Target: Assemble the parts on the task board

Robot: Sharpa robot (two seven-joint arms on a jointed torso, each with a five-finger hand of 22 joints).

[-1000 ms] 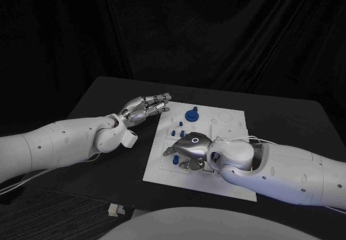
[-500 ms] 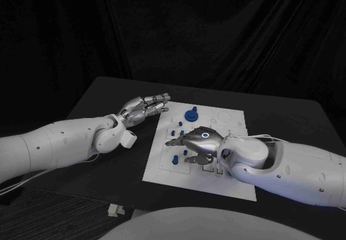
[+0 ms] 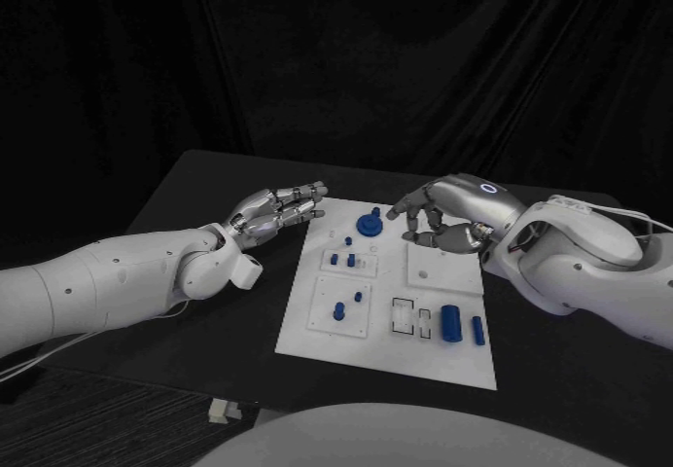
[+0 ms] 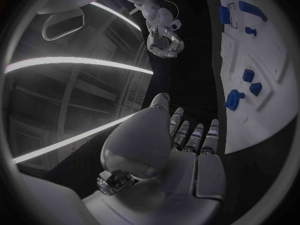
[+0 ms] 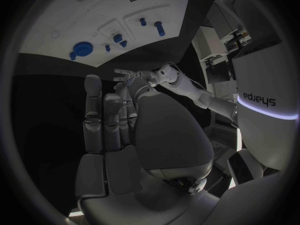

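The right hand (image 3: 446,216) hovers over the far edge of the task board (image 3: 386,342), fingers curled, holding nothing. The left hand (image 3: 281,211) waits open beside the board. A low pass could knock the round blue part (image 3: 371,225).

Robot lab or test cell, staged for recording. My black table (image 3: 225,321) stands against black curtains (image 3: 421,88) that close off the whole backdrop. My left wrist view catches long ceiling light strips (image 4: 75,62) and bare overhead structure. My right wrist view catches a rack of equipment (image 5: 225,50) off to one side. Nothing homely, all rig.
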